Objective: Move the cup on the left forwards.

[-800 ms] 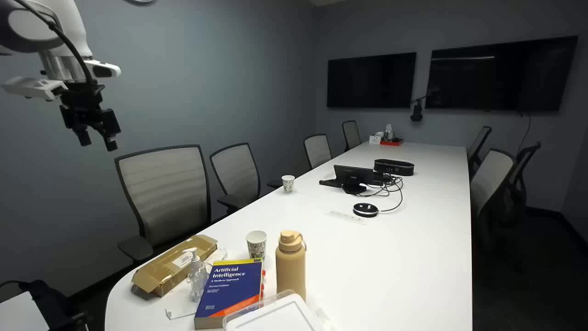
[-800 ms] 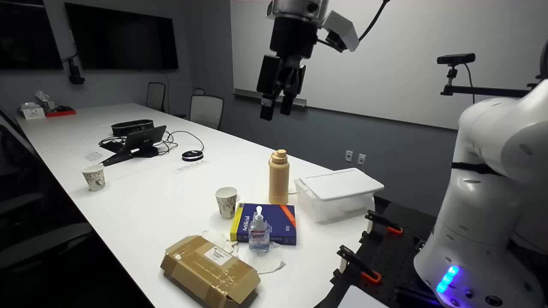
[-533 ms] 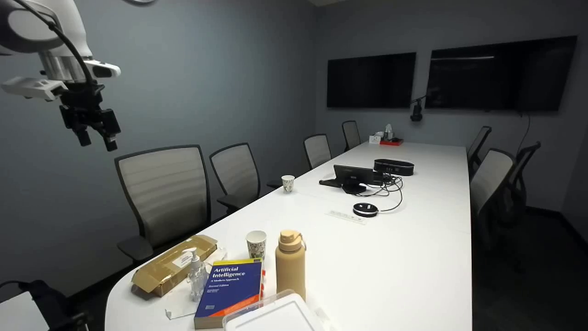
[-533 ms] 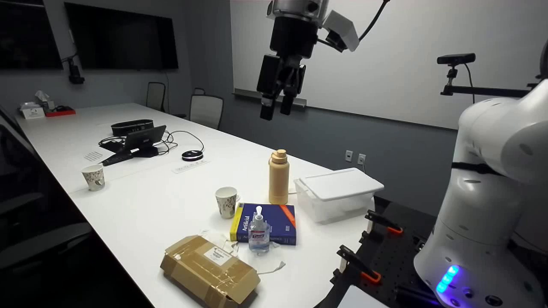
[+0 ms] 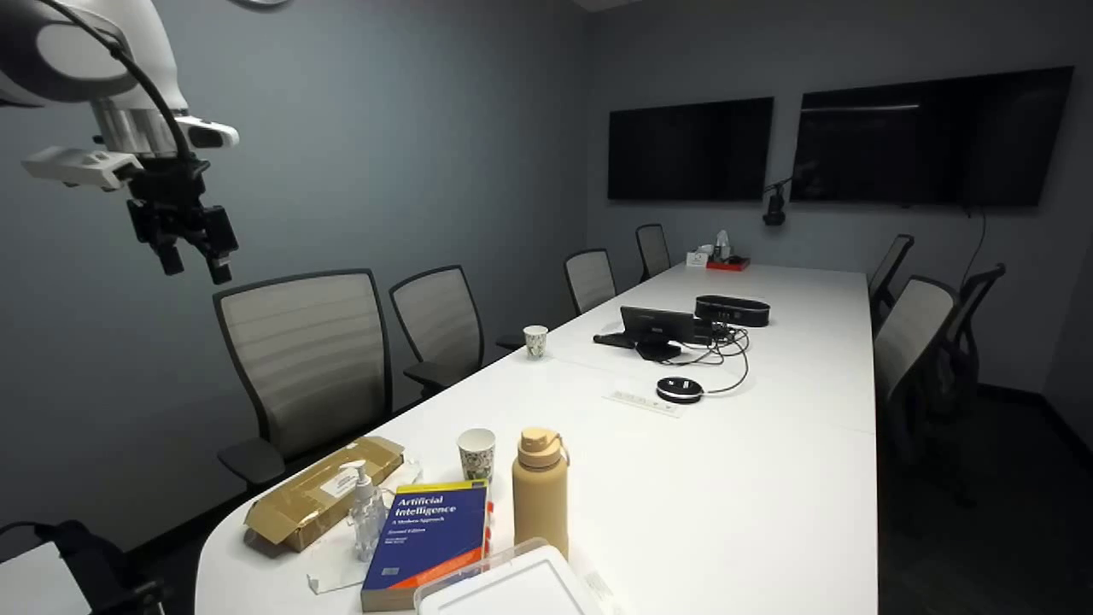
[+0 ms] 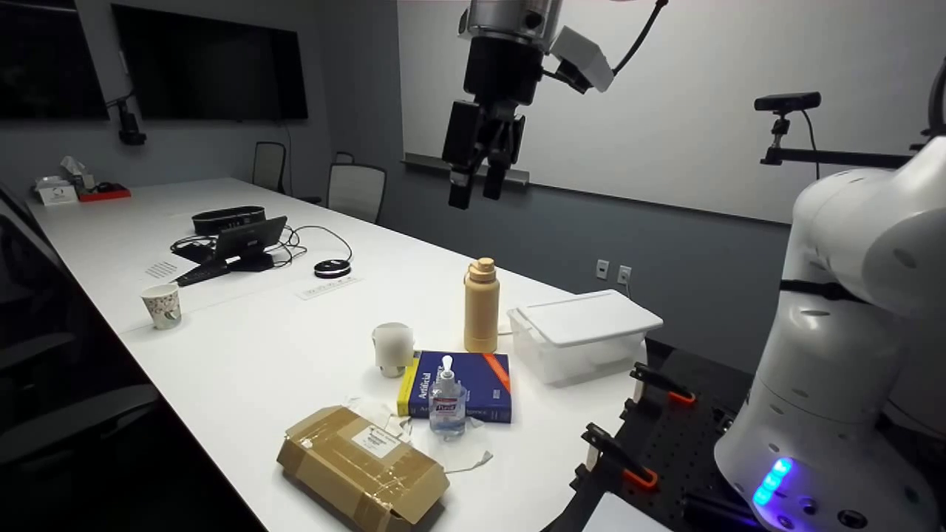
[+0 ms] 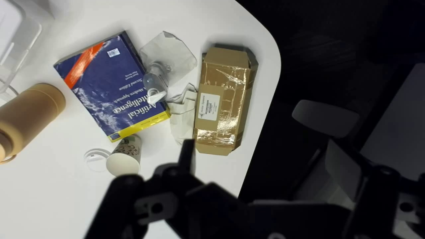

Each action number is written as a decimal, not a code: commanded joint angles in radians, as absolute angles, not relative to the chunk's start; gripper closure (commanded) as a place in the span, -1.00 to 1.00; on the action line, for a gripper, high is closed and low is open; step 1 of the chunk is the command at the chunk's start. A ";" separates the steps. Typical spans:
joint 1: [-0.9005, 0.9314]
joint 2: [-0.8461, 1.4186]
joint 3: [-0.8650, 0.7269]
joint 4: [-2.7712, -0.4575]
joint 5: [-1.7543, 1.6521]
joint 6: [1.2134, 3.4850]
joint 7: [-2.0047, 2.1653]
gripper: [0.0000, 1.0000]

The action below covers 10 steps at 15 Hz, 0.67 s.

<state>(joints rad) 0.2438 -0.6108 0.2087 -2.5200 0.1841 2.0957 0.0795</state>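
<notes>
Two white paper cups with a dark leaf pattern stand upright on the table. The near cup [image 5: 476,457] [image 6: 392,351] [image 7: 128,149] is beside the book's yellow edge and the tan bottle [image 5: 540,500] [image 6: 482,307] [image 7: 33,113]; a pale blurred patch covers its front in an exterior view. The far cup [image 5: 535,342] [image 6: 161,307] stands near the table's long edge and is out of the wrist view. My gripper [image 5: 197,268] [image 6: 477,195] is open and empty, high above the table, apart from both cups. In the wrist view its right finger merges with the dark background.
A blue book [image 5: 434,538] [image 6: 473,384] [image 7: 109,86], hand sanitizer [image 5: 367,517] [image 6: 447,406], cardboard box [image 5: 324,491] [image 6: 362,465] [image 7: 222,103] and lidded plastic bin [image 6: 584,332] crowd the near end. A black device with cables [image 5: 657,329] stands farther along.
The arm and gripper have shifted a little, seemingly toward the table's far end, still high up with fingers apart. Both cups and the other tabletop objects have not moved.
</notes>
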 commanded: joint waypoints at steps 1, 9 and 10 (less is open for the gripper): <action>0.191 -0.458 0.179 -2.432 0.127 2.130 0.043 -1.00; 0.103 -0.031 0.110 -2.183 -0.009 2.295 -0.046 -1.00; 0.099 0.019 0.102 -2.149 -0.007 2.312 -0.066 -1.00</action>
<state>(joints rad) 0.1104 -0.1364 0.1177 -2.2719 0.0100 2.2823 -0.0208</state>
